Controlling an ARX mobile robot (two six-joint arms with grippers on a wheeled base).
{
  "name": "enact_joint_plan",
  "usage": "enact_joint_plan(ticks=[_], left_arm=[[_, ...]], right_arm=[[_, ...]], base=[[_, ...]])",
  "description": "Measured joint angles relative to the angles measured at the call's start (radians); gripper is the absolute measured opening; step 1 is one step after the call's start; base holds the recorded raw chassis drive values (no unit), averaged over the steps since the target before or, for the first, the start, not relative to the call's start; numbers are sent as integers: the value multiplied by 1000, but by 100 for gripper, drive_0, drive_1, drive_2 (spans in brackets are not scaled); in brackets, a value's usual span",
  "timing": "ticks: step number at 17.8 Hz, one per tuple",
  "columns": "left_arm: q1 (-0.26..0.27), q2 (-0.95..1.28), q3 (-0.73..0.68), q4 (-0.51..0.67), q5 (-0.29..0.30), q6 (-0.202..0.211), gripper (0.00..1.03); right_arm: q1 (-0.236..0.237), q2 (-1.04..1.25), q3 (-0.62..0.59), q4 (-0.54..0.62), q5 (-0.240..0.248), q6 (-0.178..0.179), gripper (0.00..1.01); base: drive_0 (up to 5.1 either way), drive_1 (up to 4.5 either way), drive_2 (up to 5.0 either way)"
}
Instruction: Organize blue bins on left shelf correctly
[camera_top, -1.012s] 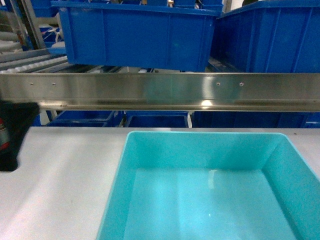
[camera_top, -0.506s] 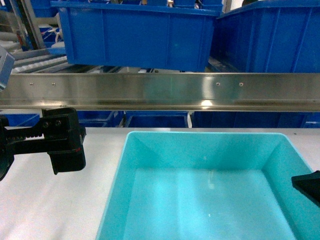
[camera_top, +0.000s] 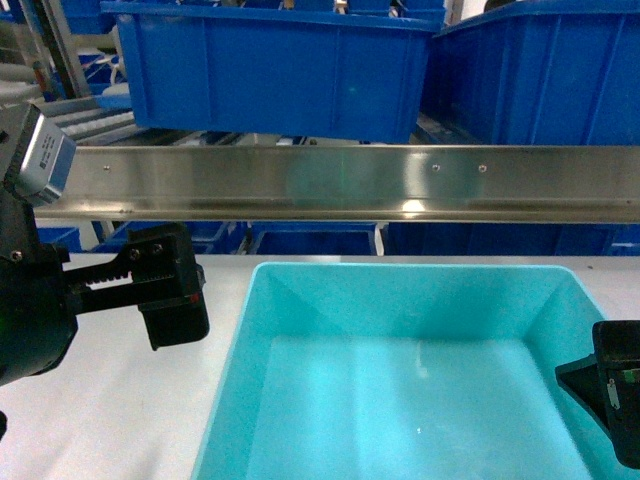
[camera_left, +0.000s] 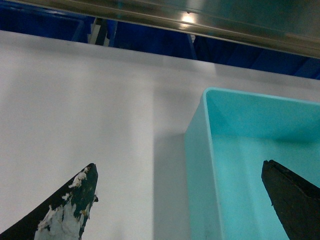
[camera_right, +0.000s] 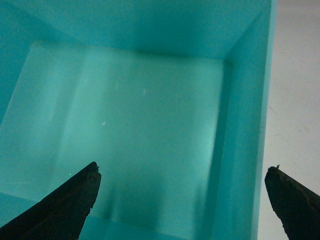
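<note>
A turquoise bin (camera_top: 420, 370), its near edge cut off, sits on the white bench (camera_top: 110, 400); the left (camera_left: 180, 200) gripper is still outside its left wall, the right one at its right wall, jaws released.

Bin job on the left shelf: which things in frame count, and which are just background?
In play:
- turquoise bin, empty, on the white table
- steel shelf rail
- left gripper, open, still above and outside the bin's left wall
- right gripper, open, straddling its right wall

Background:
- dark blue crates on the rack
- more blue bins under the rail
</note>
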Motion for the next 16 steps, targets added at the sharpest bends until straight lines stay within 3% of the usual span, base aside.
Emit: enact_joint_plan(ticks=[2,4,9,13,16], left_arm=[[-55,72,19,-21,-15,-45,98],[-95,84,29,-19,-31,-60,98],[-126,124,63,-63,-116,-76,98],[-172,167,80,-102,-114,-103,98],[-210,179,94,-138,-163,-130,98]], right_arm=[[-52,51,5,25,18,-26,98],[-90,90,10,28,15,-48,98],[-99,138,22,29,-11,-85,98],[-132,176,8,84,-10,-95,98],[-157,189,-3,108,-17,-108,98]], base=[[0,0,0],[0,0,0],[0,0,0],[0,0,0],[0,0,0]])
